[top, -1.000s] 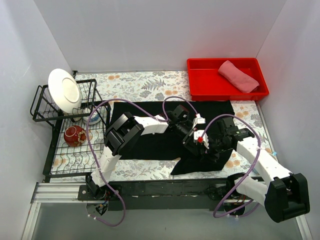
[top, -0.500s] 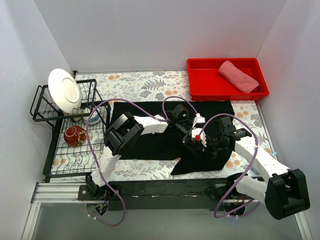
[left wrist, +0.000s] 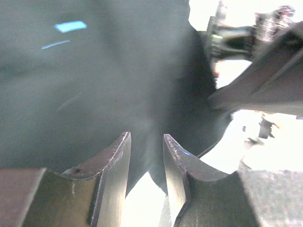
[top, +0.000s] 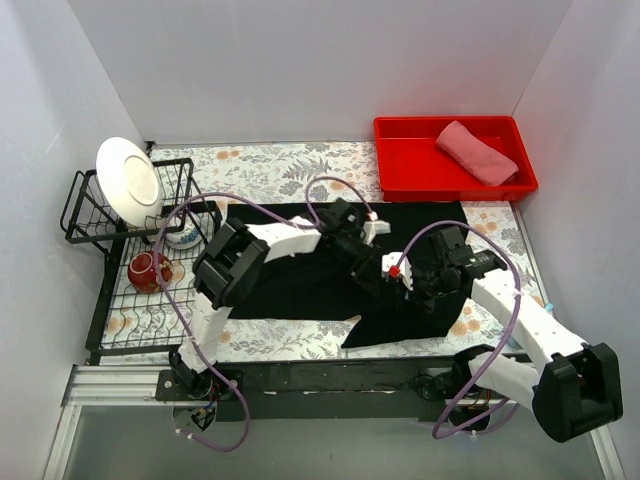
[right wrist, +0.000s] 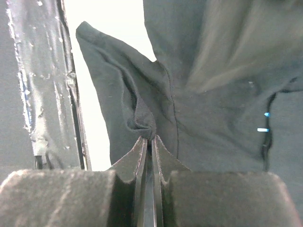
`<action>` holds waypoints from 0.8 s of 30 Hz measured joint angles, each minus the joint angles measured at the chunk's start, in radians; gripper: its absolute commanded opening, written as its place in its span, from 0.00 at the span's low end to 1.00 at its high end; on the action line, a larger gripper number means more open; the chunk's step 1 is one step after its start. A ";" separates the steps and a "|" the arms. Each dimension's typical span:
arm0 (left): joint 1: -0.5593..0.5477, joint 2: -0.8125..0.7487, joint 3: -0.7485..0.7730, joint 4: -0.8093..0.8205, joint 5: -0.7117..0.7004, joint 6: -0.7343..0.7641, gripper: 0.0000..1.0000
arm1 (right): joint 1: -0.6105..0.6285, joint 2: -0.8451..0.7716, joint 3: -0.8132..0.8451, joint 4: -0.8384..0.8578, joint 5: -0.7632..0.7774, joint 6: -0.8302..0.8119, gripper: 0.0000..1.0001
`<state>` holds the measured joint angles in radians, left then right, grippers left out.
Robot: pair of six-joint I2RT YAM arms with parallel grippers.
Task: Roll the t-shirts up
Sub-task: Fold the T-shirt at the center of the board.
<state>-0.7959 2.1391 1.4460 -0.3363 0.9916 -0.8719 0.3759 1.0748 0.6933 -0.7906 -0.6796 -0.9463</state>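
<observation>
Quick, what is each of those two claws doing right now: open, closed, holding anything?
Left gripper: open, nothing between its fingers.
Right gripper: closed, pinching a fold of the black t-shirt.

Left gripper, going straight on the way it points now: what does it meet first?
Most likely the black t-shirt: in the left wrist view its cloth fills the line ahead of the left gripper, whose fingers are slightly parted. The picture is blurred, so how near it lies is unclear.
</observation>
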 measured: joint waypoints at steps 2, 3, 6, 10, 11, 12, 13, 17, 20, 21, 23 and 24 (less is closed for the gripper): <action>0.061 -0.044 -0.003 -0.082 -0.060 0.070 0.34 | 0.000 -0.030 0.021 -0.030 0.002 -0.003 0.01; 0.098 -0.073 -0.010 -0.122 -0.094 0.113 0.35 | 0.000 -0.050 0.026 -0.045 0.005 -0.008 0.01; 0.204 -0.201 -0.058 -0.255 -0.199 0.240 0.35 | 0.000 -0.115 0.035 -0.080 0.029 -0.016 0.01; 0.276 -0.388 -0.099 -0.438 -0.336 0.446 0.35 | 0.002 -0.154 0.053 -0.112 0.070 -0.022 0.01; 0.276 -0.432 -0.106 -0.484 -0.366 0.506 0.34 | 0.002 -0.154 0.058 -0.114 0.080 -0.018 0.01; 0.274 -0.474 -0.115 -0.533 -0.393 0.566 0.34 | 0.002 -0.154 0.061 -0.114 0.089 -0.013 0.01; 0.270 -0.507 -0.126 -0.568 -0.416 0.610 0.34 | 0.002 -0.155 0.064 -0.116 0.098 -0.009 0.01; 0.262 -0.666 -0.211 -0.731 -0.547 0.862 0.33 | 0.004 -0.160 0.065 -0.115 0.132 0.016 0.01; 0.263 -0.778 -0.306 -0.822 -0.632 1.015 0.33 | 0.004 -0.159 0.065 -0.108 0.150 0.037 0.01; 0.263 -0.813 -0.350 -0.836 -0.666 1.057 0.33 | 0.004 -0.159 0.065 -0.103 0.154 0.045 0.01; 0.263 -0.867 -0.444 -0.843 -0.739 1.122 0.33 | 0.004 -0.159 0.066 -0.099 0.166 0.055 0.01; 0.262 -0.885 -0.494 -0.831 -0.780 1.151 0.33 | 0.004 -0.159 0.068 -0.100 0.176 0.058 0.01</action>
<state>-0.5335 1.2545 0.9516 -1.1671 0.2119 0.2787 0.3801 0.9154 0.7612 -0.8909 -0.5037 -0.8886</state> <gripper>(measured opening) 0.330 0.107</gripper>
